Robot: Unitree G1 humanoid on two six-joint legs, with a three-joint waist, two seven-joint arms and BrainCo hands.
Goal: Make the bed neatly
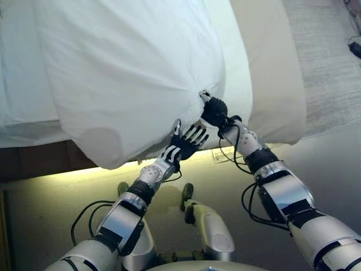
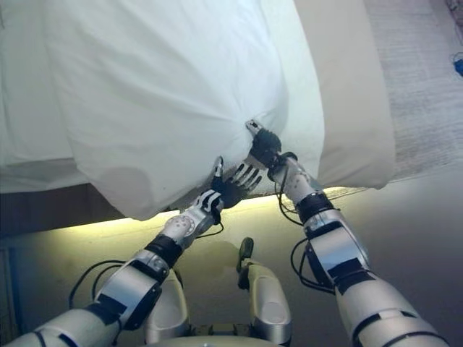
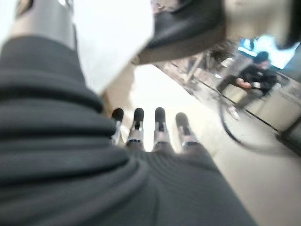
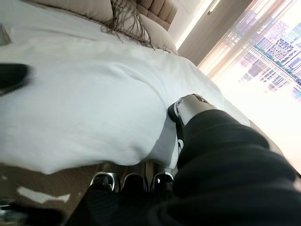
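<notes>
Left eye view first: I'm reaching my right arm up and forward, and my right hand (image 1: 214, 111) is curling round a bunch of the white duvet (image 1: 130, 73) at its hanging edge — you can see the cloth puckering into creases right where I'm gripping. Right wrist view is showing the same thing, thumb pressing on top of the fold and fingers (image 4: 134, 181) tucked under it.

My left hand (image 1: 186, 141) is hovering just beside and below the right one, palm facing up toward the cloth, fingers spread and straight, holding nothing — whether the tips are brushing the duvet, I can't tell.

The duvet itself is lying over the bed (image 1: 276, 79), draping down past the near edge, with the beige mattress side showing to the right of it. Under the bed frame a strip of warm light (image 1: 67, 174) is glowing along the floor.
</notes>
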